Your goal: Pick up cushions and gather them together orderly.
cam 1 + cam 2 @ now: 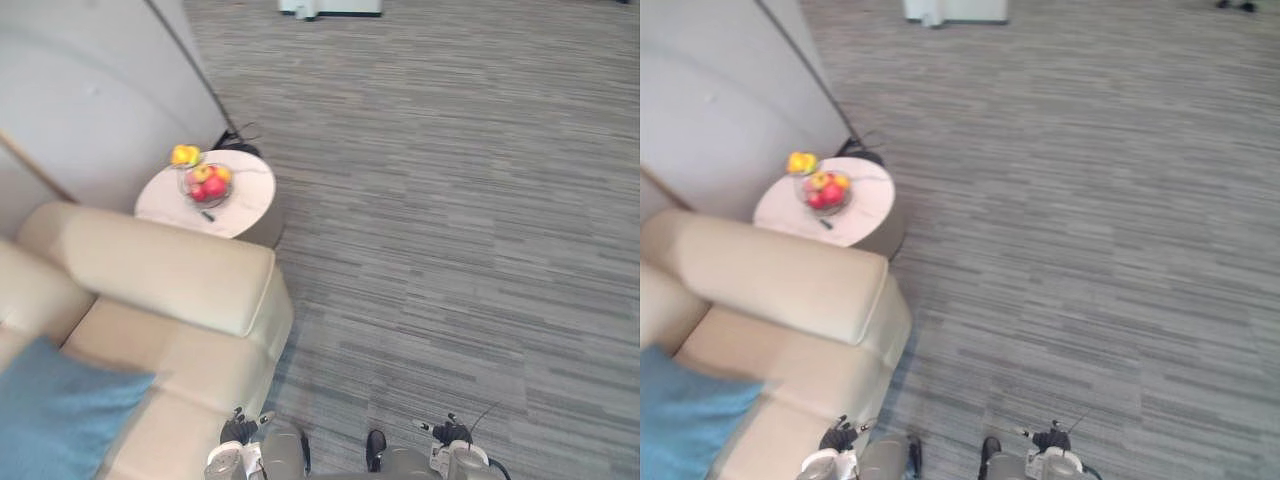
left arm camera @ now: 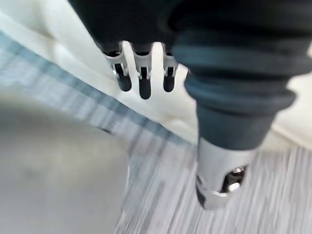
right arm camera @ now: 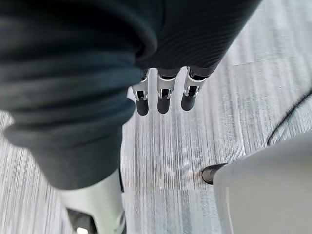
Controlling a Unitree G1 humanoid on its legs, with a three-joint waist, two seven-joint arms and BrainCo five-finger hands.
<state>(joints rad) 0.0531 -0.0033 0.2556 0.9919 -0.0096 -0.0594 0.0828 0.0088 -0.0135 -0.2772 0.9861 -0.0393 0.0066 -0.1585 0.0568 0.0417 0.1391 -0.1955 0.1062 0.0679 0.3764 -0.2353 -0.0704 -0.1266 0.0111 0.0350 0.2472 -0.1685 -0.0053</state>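
Grey striped carpet (image 1: 450, 200) lay beside a beige leather sofa (image 1: 170, 270) bearing a blue fabric cushion (image 1: 55, 415).
Left hand (image 2: 145, 80) and right hand (image 3: 164, 97) hung low, fingers straight and released, grasping nothing.

I can see one cushion: a soft teal-blue fabric cushion (image 1: 55, 415), plain and unpatterned. It sits on the seat of the cream leather sofa (image 1: 170, 270), at my lower left. One corner points out across the seat towards the sofa's front edge, and its upper edge lies close against the backrest. I cannot tell whether it lies flat or leans back. A stretch of bare seat separates it from the padded armrest. Its lower and left parts run out of my view.
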